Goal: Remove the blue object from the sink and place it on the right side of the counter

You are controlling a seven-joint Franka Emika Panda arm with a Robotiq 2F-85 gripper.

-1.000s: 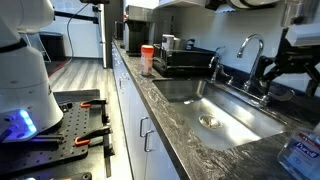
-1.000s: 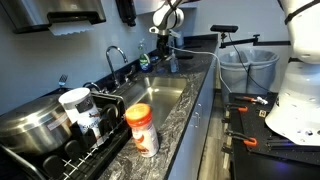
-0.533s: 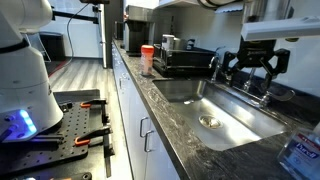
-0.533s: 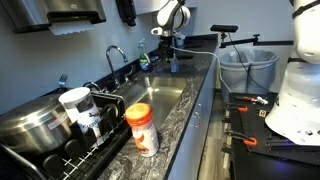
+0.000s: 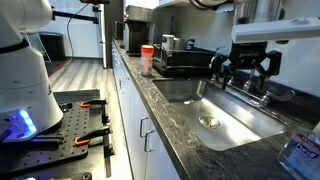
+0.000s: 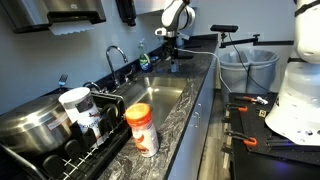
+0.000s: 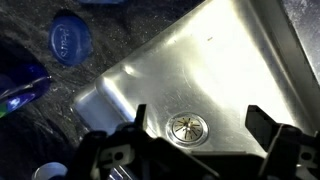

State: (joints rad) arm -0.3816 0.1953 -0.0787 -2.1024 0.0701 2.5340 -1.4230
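My gripper [image 7: 200, 118] is open and empty, hanging over the stainless-steel sink [image 7: 215, 70] with the round drain [image 7: 188, 127] between its fingers. A small round blue object [image 7: 70, 38] lies on the dark veined counter [image 7: 30, 130] just outside the sink's corner. Both exterior views show the gripper [image 5: 247, 68] [image 6: 168, 45] above the sink [image 5: 235, 115] [image 6: 165, 95], near the chrome faucet [image 5: 250, 45]. The basin shows nothing but its drain [image 5: 209, 121]. The blue object shows in the second exterior view.
A clear bottle with a blue-and-white label [image 5: 300, 155] stands on the counter at one end of the sink. At the other end are an orange-lidded container [image 5: 147, 58] [image 6: 141, 128], a dish rack [image 5: 185, 60] and a steel pot [image 6: 35, 125].
My gripper has swung from beside the sink's end to a spot over the basin by the faucet, staying open and empty.
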